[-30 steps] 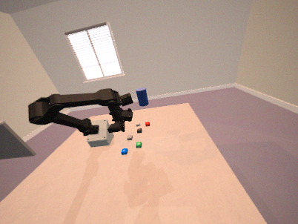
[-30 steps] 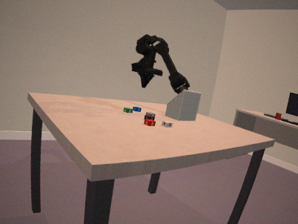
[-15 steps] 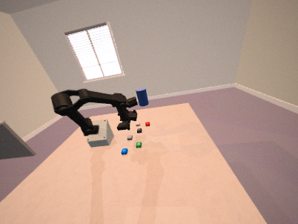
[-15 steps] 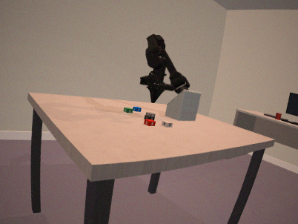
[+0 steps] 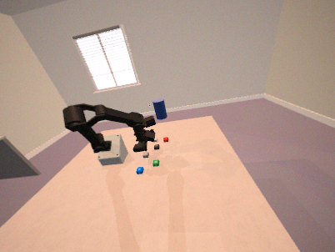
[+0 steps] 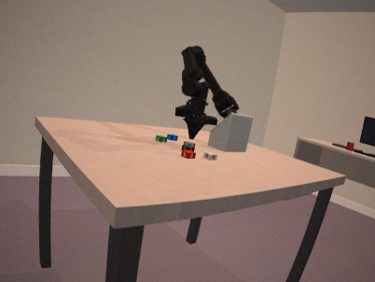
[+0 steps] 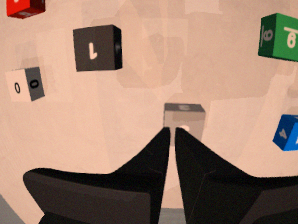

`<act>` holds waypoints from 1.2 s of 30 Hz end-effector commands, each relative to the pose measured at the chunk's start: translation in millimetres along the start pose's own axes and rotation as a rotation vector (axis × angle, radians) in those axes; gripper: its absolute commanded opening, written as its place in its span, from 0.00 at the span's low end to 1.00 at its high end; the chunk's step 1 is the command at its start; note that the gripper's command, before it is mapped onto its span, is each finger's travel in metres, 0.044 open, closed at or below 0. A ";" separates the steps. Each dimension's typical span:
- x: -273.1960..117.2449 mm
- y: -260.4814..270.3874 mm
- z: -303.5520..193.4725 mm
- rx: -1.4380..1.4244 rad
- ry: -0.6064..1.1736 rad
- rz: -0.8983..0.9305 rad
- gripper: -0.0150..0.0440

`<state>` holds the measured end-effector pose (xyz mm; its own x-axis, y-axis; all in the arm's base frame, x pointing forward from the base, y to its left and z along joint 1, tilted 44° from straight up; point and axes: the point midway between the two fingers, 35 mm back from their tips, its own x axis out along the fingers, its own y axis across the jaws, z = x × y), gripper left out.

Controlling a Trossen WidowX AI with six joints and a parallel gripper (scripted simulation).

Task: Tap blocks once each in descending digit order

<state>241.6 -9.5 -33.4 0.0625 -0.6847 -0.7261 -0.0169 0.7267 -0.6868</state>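
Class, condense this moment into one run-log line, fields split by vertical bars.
gripper: shut, nothing held | position: fingertips above gray block | contact: cannot tell | blue block: off to one side

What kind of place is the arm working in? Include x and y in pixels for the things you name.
Probably a plain indoor room, an office or study: a window with blinds [image 5: 107, 58] in one wall, a large wooden table [image 5: 200, 188] [image 6: 154, 187] under the arm, and a desk [image 6: 326, 151] with a dark screen [image 6: 369, 132] off to the side.

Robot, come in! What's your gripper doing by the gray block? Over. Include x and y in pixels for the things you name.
Gripper [image 5: 154, 140] [image 6: 191, 138] [image 7: 172, 132] shut, nothing held. Tips over gray block [image 5: 146, 154] [image 6: 188, 143] [image 7: 184, 119], touch unclear. Black block [image 5: 157, 147] [image 6: 187, 148] [image 7: 95, 49] stands off to one side.
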 end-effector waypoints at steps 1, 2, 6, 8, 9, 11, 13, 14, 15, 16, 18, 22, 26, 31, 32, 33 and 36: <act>7.7 -0.3 -1.3 -0.006 0.004 -0.006 0.29; 9.3 -0.3 -1.3 -0.006 0.004 -0.006 0.29; 15.6 -0.6 -1.6 -0.006 0.004 -0.007 0.29; 18.5 -0.8 -1.8 -0.006 0.004 -0.007 0.29; 19.2 -0.8 -1.9 -0.006 0.004 -0.007 0.29; 19.5 -0.8 -1.9 -0.006 0.004 -0.007 0.29; 19.5 -0.8 -1.9 -0.006 0.004 -0.007 0.29; 19.5 -0.8 -1.9 -0.006 0.004 -0.007 0.29; 14.8 0.0 -0.7 -0.002 0.000 -0.001 0.29; 8.2 0.1 -0.7 -0.003 0.001 -0.002 0.29; -8.5 -0.1 -1.3 -0.006 0.004 -0.005 0.29; -10.8 -0.2 -1.5 -0.006 0.004 -0.006 0.29; -50.3 2.4 1.9 -0.007 0.004 0.001 0.29; -92.1 0.9 -1.1 -0.007 0.005 -0.002 0.29; -92.1 0.9 -1.1 -0.007 0.005 -0.002 0.29; -92.1 0.9 -1.1 -0.007 0.005 -0.002 0.29; -93.0 5.5 5.7 -0.007 0.005 -0.002 0.29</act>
<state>237.0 52.6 30.2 0.0604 -0.6873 -0.7239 -0.0272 0.7238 -0.6895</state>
